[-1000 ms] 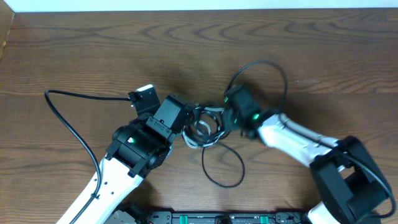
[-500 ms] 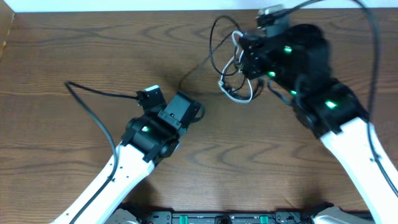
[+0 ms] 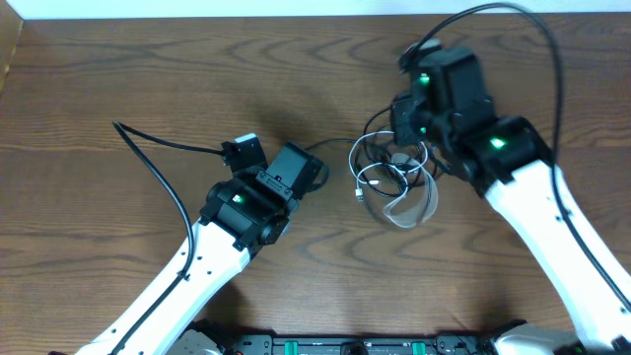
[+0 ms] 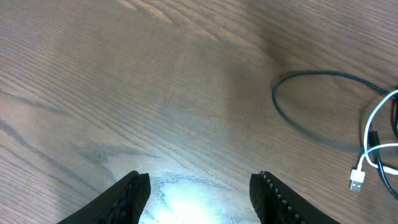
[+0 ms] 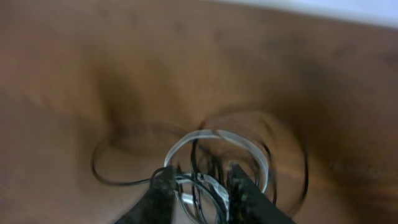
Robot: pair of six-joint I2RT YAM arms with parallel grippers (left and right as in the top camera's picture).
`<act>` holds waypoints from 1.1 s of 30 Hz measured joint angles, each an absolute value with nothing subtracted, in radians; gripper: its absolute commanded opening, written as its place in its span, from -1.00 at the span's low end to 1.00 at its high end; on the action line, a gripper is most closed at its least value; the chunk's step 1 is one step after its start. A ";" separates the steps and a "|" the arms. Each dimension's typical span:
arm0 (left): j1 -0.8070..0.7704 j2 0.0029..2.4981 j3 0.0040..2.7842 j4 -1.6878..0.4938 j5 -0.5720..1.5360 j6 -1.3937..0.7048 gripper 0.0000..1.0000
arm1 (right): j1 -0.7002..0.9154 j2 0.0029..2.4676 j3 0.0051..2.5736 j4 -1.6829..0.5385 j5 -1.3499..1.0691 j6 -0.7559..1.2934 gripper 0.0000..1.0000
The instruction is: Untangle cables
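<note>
Wood-grain table (image 3: 148,79), faint sheen; matt black fingers (image 4: 132,196) (plastic-looking); rubbery cables (image 3: 392,177).

Dark wood-grain table (image 3: 148,79) meets a white strip (image 3: 197,8) behind.

Brown wood-grain table (image 3: 148,79) filled nearly every view, w/ a bright glare patch (image 4: 186,202) on it in the left wrist view. White strip (image 3: 197,8) ran along its far edge; black rail (image 3: 345,346) w/ green bits sat at the near edge.

The cables (image 5: 214,132) are being blurred in the right wrist view and being cut off by the left wrist view's right edge.
</note>
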State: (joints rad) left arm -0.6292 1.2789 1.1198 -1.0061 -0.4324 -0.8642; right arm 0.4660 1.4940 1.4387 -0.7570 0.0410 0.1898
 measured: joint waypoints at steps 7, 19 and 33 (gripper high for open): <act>-0.629 1.217 1.119 -1.006 -0.432 -0.860 0.15 | 0.468 1.723 1.440 -0.911 -0.042 0.185 0.99; -0.629 1.108 1.119 -1.090 -0.432 -0.780 0.15 | 0.463 1.916 1.438 -1.010 0.024 0.320 0.97; -0.629 1.108 1.119 -1.122 -0.432 -0.777 0.15 | 0.434 1.916 1.439 -1.219 0.225 0.472 0.49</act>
